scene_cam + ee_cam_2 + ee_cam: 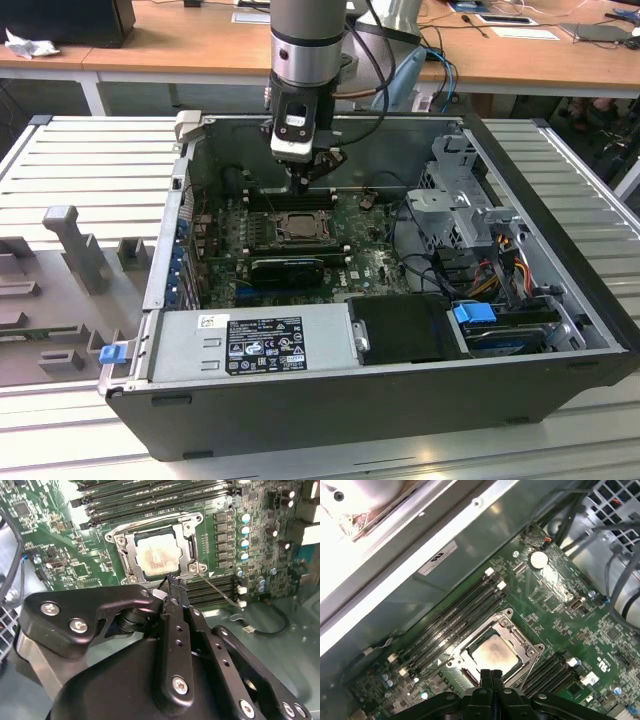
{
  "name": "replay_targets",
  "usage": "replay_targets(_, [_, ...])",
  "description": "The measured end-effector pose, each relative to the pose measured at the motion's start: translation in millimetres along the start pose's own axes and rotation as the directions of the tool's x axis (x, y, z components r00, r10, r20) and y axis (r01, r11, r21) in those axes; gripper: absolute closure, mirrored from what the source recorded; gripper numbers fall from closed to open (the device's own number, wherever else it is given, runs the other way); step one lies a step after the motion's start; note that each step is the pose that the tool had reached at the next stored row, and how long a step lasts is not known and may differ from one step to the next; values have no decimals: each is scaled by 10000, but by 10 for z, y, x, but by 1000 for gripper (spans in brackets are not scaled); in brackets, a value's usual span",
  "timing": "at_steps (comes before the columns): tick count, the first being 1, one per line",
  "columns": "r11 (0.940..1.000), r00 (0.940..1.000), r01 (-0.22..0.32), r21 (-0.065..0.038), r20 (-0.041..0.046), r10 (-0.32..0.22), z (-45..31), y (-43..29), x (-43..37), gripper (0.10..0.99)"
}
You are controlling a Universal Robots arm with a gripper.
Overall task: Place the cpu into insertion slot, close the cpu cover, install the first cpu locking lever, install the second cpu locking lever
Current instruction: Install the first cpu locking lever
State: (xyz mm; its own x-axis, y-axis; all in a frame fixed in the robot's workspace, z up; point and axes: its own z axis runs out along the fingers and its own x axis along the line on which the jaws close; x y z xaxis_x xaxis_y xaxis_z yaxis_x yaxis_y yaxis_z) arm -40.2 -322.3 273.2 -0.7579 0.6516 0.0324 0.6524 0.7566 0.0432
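The cpu (pixel 157 555) lies flat in the insertion slot (pixel 114 539) on the green board, its pale face showing through the window of the cpu cover (pixel 131 555), which lies down flat over it. A thin wire locking lever (pixel 216 589) sticks out from one corner of the socket across the black memory slots. My gripper (pixel 171 580) is shut with nothing in it, its tips just off the socket's edge near that lever. In the first wrist view the gripper (pixel 491 673) sits beside the cpu (pixel 492 654). In the exterior view the gripper (pixel 303 182) hangs just above the socket (pixel 295 226).
The open computer case (pixel 480 400) walls in the board. A power supply (pixel 260 345) lies along the near side, and a drive cage (pixel 465 215) with loose cables (pixel 505 270) is at the exterior view's right. Long black memory slots (pixel 150 492) flank the socket.
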Motion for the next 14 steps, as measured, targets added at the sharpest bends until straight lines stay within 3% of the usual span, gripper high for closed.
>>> replay_targets(4, [9973, 9973, 732, 39, -20, -732, 0, 0, 0, 980])
replay_targets(8, [9905, 9905, 1372, 63, -46, -1371, 0, 0, 0, 980])
replay_targets(11, [9723, 9723, 2335, 86, -93, -2334, 4, 0, 0, 980])
replay_targets(14, [9367, 9367, 3501, 109, -156, -3499, 9, 0, 0, 980])
